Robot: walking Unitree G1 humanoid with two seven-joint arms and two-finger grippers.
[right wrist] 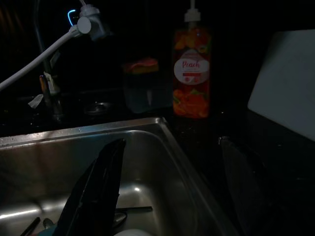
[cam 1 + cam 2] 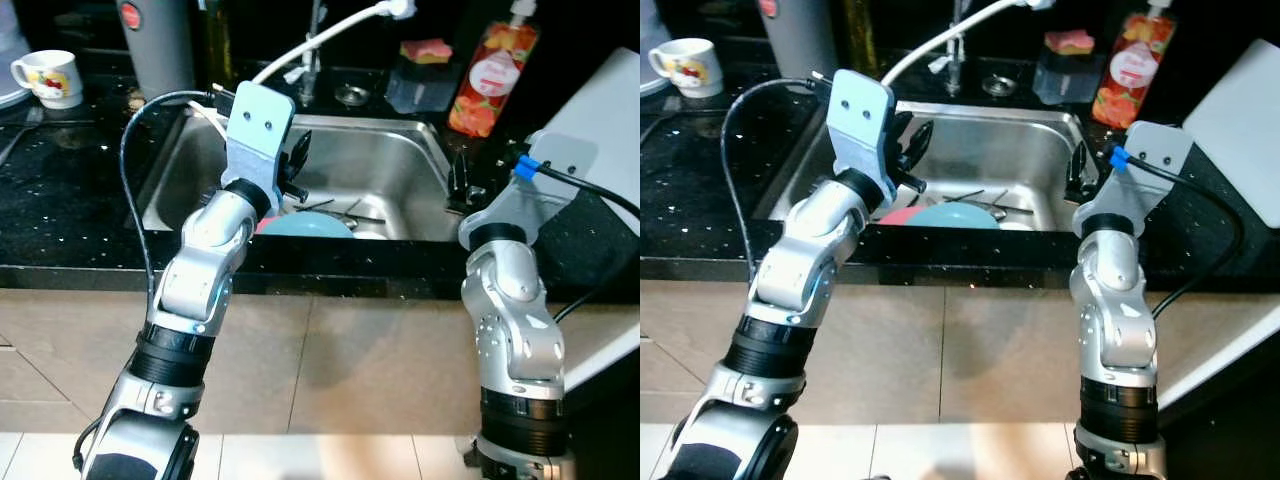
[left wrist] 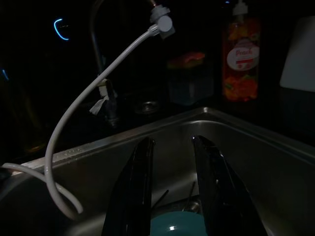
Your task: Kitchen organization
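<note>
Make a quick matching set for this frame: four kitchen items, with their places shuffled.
Items:
1. mug
2. soap bottle
3. teal plate
4. white board

Places:
A. in the sink, below the left gripper
B. far left on the counter
C. leaning at the far right of the counter
D. behind the sink's right corner, next to the sponge holder

Pairs: 1-B, 2-D, 3-A, 4-C
</note>
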